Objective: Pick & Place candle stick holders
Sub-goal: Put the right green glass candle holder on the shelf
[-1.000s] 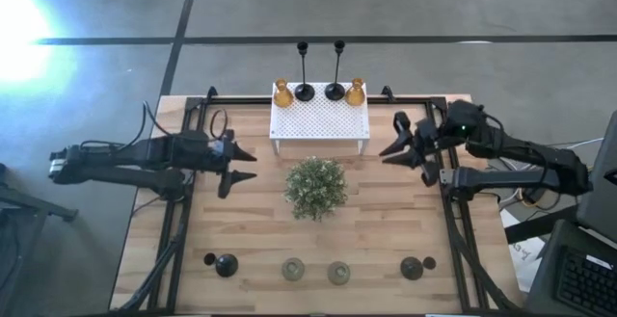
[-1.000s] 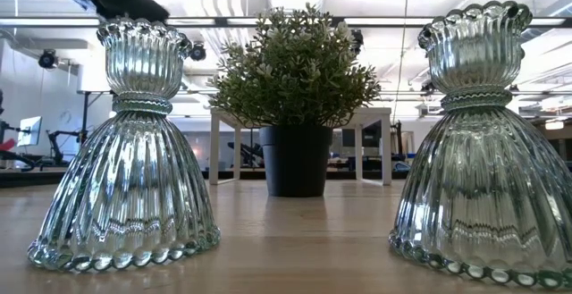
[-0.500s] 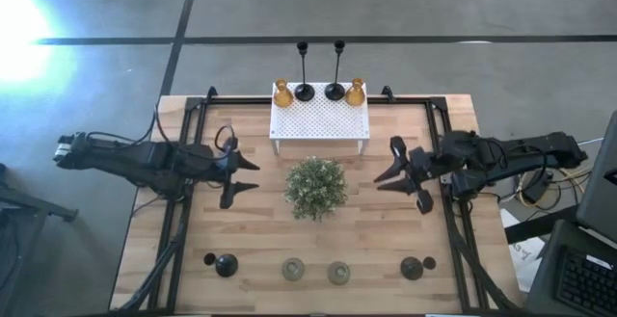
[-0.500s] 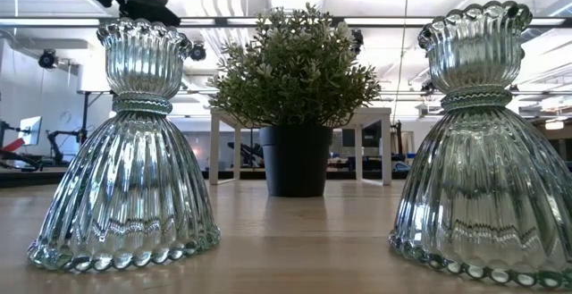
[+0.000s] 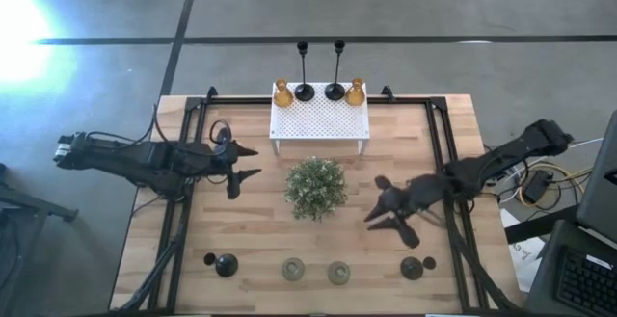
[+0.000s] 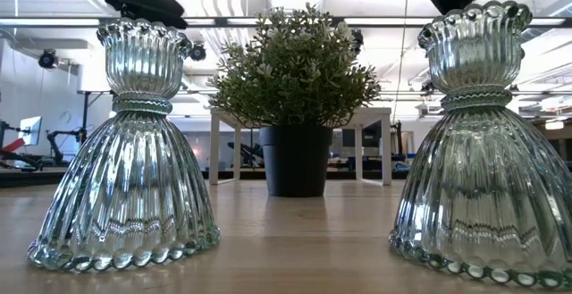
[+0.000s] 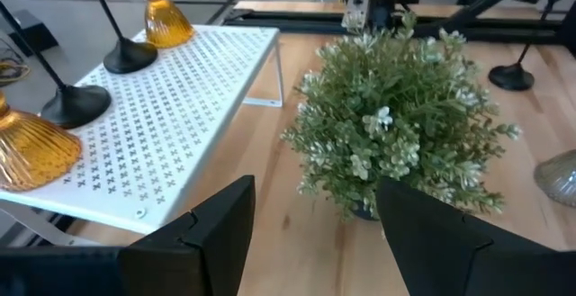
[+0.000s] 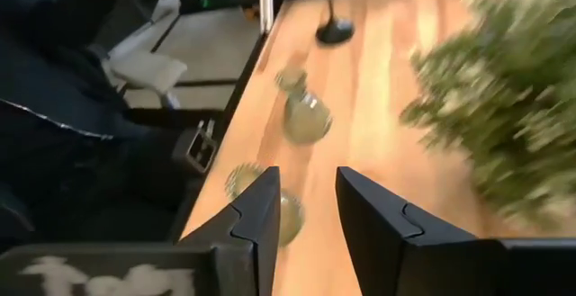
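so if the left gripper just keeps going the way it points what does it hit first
Most likely the plant. The left gripper is open and aims across the table at it, with bare wood between them. The white stand lies off to the side, though height is hard to judge.

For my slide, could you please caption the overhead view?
Two open claws, left and right, flank a potted plant; four candle holders sit on the white stand.

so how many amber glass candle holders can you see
2, both on the white perforated stand at the table's far edge: one amber holder at its left back corner, the other amber holder at its right back corner.
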Robot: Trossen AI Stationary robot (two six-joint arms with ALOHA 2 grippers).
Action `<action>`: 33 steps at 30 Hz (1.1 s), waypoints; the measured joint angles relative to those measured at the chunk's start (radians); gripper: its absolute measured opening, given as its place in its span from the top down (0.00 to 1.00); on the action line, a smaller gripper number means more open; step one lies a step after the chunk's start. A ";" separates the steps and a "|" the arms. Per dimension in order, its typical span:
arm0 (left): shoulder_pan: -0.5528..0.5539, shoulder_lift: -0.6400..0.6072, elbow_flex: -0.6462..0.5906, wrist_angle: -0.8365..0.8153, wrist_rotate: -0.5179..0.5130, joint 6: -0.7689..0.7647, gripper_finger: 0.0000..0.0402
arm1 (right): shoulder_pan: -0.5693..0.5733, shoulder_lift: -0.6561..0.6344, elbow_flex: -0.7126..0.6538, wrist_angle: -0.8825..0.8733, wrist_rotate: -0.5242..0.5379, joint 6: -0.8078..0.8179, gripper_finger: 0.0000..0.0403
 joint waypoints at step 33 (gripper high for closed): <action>0.000 -0.002 0.000 0.001 -0.023 0.056 0.41 | 0.102 0.535 0.014 0.229 -0.130 0.347 0.30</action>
